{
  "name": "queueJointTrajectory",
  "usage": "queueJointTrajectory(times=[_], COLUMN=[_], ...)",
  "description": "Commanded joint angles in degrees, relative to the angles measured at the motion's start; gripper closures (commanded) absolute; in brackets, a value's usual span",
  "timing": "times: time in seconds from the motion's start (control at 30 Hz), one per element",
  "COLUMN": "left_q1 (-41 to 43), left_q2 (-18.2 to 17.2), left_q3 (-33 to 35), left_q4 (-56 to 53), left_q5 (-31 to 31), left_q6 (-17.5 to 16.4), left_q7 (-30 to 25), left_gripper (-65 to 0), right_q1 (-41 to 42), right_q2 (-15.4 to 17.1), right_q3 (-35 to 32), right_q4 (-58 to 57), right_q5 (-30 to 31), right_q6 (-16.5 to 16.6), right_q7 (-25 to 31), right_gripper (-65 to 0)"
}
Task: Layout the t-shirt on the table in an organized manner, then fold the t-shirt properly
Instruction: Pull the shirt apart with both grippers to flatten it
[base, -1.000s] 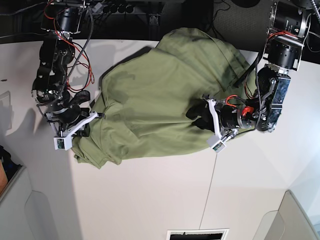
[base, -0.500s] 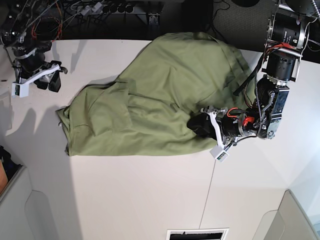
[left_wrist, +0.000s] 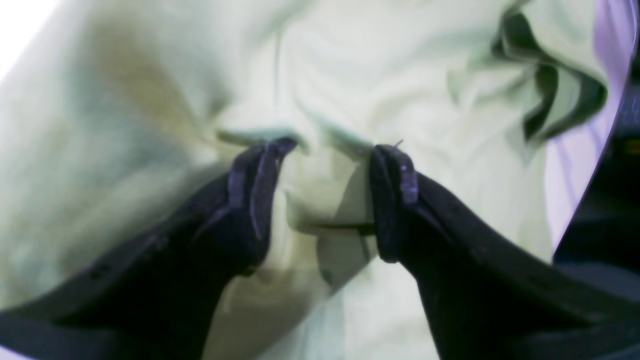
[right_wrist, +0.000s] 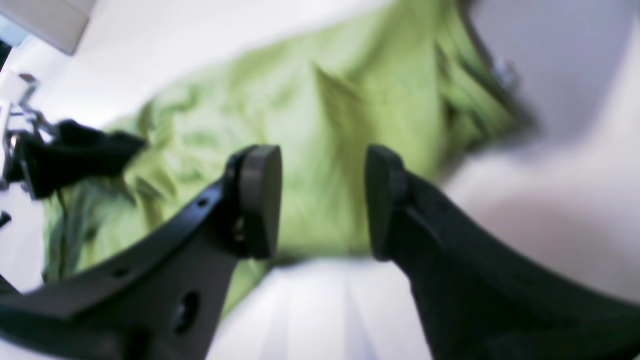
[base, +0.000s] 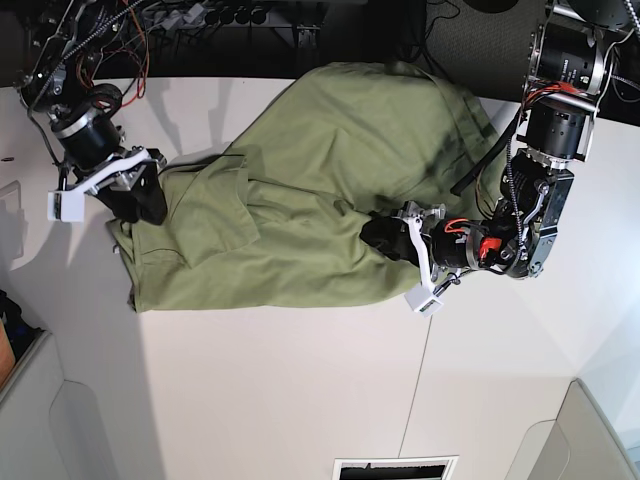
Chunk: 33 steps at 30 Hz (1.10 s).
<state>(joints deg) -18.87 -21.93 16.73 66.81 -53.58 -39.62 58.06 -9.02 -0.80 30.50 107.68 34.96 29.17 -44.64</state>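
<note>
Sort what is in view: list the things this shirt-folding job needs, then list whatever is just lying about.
Belongs to the job:
- crumpled olive-green cotton t-shirt
- large flat white table
- left gripper, jaws apart over the cloth
- right gripper, open

Just lying about:
- dark cables and power strip behind the table
</note>
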Motion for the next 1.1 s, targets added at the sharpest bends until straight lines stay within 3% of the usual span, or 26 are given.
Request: queueJointTrajectory(times=[0.0,0.17,0.33,0.47,0.53,0.6,0.63,0.87,1.07], left_q1=[-1.4,-1.4,-1.3,-1.0,-1.0,-1.0,-1.0,-1.0,-1.0], left_q2=[-0.6,-1.6,-2.1,-2.6,-3.0,-3.2,-3.2,-3.2,-3.1], left_q3=[-0.3,-0.3,-0.3,-0.3,-0.3,-0.3,-0.3,-0.3,-0.3], left_q4=[2.1,6.8,7.7,7.7,7.7,7.7,7.7,7.6,7.6], left_q5=[-2.0,-2.4,-2.3,-2.3,-2.2,-0.8,0.3,3.6,3.5], left_q6=[-0.4,-0.4,-0.4,-0.4,-0.4,-0.4,-0.4,-0.4,-0.4], left_q7=[-0.6,-0.1,0.2,0.5,0.4,-0.2,-0.5,-0.9,-1.3], left_gripper=[-33.1,-33.1,-33.1,-33.1,-33.1,-33.1,-33.1,-33.1,-33.1], right_q1=[1.6,4.1,4.4,4.9,4.9,4.9,4.9,3.8,-2.3], right_q2=[0.0,-1.1,-1.1,-1.1,-1.1,-1.1,-1.1,-0.4,3.1], right_q3=[-1.2,-10.8,-19.5,-22.9,-23.6,-23.6,-23.6,-23.1,-16.7], right_q4=[1.0,-1.0,-7.3,-12.4,-12.9,-12.4,-11.8,-0.4,10.9], right_q5=[-0.6,-12.0,-26.1,-30.1,-30.8,-30.9,-30.9,-34.8,-34.7], right_q6=[0.6,-2.4,-11.5,-16.6,-17.5,-18.1,-18.1,-16.8,-17.0], right_q7=[1.3,2.5,7.6,9.1,9.0,9.0,9.0,1.7,1.6], right_gripper=[-27.4,-27.4,-27.4,-25.2,-15.7,-1.6,0.0,0.0,0.0])
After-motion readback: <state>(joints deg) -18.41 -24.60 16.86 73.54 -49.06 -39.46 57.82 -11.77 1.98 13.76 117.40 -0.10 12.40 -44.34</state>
